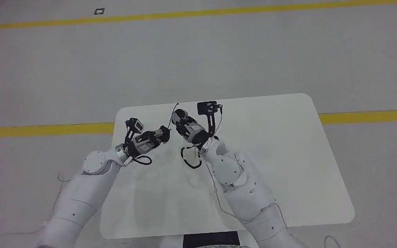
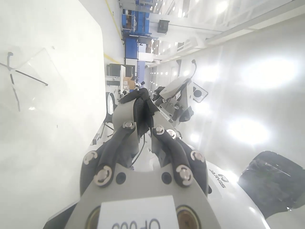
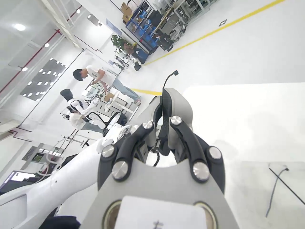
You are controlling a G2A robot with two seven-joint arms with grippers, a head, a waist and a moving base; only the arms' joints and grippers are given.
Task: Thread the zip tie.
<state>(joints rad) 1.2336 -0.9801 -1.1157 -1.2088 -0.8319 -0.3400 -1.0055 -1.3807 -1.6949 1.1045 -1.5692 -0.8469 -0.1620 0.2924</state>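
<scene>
Zip tie (image 1: pixel 176 108) was a thin dark line up in the air over the white table (image 1: pixel 279 155) in the top view. It pointed away from the robot. The right gripper (image 1: pixel 178 116) sat on it, and the left gripper (image 1: pixel 165 132) was just beside it, at the tie's near end. The two grippers were almost touching.

In the left wrist view, the left gripper (image 2: pixel 141 101) had its fingers pressed together. Something dark was at their tips, but I could not tell if it was the tie's tail. The tie's far end (image 2: pixel 194 69) curved up past the other arm. Some thin dark strips (image 2: pixel 26 75) lay flat on the table, well apart from both grippers.

In the right wrist view, the right gripper (image 3: pixel 164 96) was squeezed tight on the tie (image 3: pixel 169 78). A short bit poked out past the fingertips, with a small blocky head at the end. The dark strips (image 3: pixel 274 187) lay on the table off to one side.

I think the tail must bend round to reach that head. The left gripper looked nearer the tail. Nothing stood between them, but the two grippers were so close that they could bump.
</scene>
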